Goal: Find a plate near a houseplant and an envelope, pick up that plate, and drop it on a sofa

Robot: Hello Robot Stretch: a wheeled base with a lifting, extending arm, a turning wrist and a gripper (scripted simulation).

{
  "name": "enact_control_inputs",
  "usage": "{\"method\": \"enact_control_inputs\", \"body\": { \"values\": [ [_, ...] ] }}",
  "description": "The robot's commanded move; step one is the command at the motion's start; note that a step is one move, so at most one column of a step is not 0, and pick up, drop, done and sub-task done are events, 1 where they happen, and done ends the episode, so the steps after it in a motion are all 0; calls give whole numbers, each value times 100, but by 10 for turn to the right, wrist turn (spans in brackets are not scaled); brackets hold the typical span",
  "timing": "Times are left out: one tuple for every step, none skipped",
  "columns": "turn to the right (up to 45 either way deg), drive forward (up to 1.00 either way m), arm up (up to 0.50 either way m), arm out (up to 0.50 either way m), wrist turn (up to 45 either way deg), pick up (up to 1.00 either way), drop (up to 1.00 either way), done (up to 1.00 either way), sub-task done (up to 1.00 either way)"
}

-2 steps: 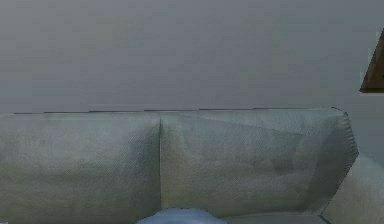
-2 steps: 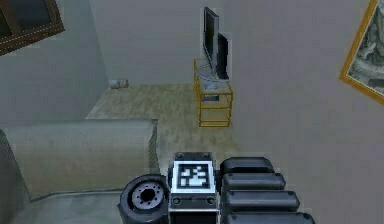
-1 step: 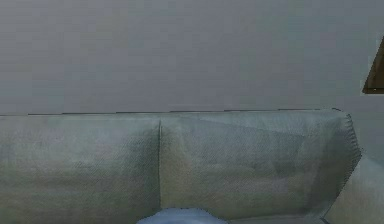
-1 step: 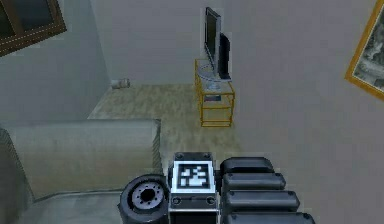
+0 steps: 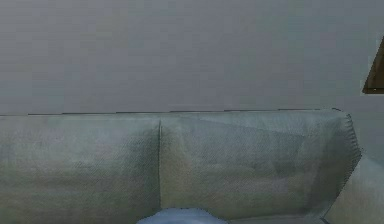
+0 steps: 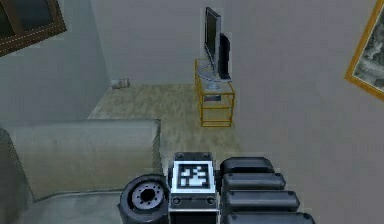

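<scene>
Forward view: the sofa spans the width, its pale grey-green back standing against a plain grey wall. A vertical seam divides the back into two cushions. The sofa arm rises at the lower right. A pale blue-white rounded object sits at the bottom edge, just in front of the sofa back; it is cut off by the edge, so it cannot be confirmed as the plate. The corner of a framed window shows at the upper right.

Arm side view: the arm lies along the bottom edge as stacked dark segments. Left of them stands one white marker square, and left of that the dark rounded body of the gripper. The fingers cannot be made out, so finger position and any held load cannot be determined. The sofa sits just beside the gripper, at the left. Farther out, a television stands on a yellow stand against the wall. A window occupies the upper left
</scene>
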Motion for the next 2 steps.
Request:
{"method": "enact_control_inputs", "body": {
  "values": [
    [0, 0, 0, 0, 390, 0, 0, 0, 0],
    [0, 0, -24, 0, 0, 0, 0, 0, 0]
  ]
}}
